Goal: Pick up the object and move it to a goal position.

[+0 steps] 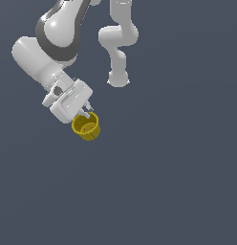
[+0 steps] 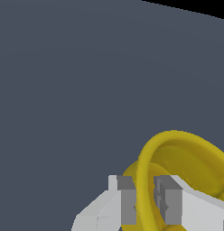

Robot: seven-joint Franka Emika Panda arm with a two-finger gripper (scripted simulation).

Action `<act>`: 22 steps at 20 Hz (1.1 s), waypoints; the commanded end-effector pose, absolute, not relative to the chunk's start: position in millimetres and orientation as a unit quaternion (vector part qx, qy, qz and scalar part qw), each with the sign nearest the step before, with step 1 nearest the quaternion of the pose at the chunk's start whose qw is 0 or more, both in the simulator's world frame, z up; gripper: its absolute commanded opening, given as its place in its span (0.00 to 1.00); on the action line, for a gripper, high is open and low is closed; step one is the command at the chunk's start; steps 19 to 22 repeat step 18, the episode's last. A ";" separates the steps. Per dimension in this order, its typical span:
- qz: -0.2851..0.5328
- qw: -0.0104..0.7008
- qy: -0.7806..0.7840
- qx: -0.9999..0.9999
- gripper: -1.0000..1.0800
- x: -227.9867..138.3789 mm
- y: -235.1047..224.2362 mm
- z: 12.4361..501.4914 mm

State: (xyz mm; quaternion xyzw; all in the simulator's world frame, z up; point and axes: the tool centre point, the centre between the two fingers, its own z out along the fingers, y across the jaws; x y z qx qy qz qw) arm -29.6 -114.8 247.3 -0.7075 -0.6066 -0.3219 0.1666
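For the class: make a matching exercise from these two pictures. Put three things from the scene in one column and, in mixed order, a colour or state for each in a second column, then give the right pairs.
Column 1
1. cup
2. gripper
3. floor

Column 2
A. plain dark grey-blue
B. white, shut on a yellow rim
C. yellow, hollow, held with its wall between two fingers

Pairs: 1-C, 2-B, 3-A

The wrist view shows one finger on each side of the cup's wall.
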 end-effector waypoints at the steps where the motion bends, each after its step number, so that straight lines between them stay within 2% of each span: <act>1: -0.323 0.166 -0.607 -0.707 0.00 -41.5 -123.0 276.8; 11: -0.326 0.167 -0.605 -0.706 0.00 -74.2 -148.8 362.1; 22: -0.327 0.168 -0.604 -0.707 0.00 -80.2 -155.3 380.5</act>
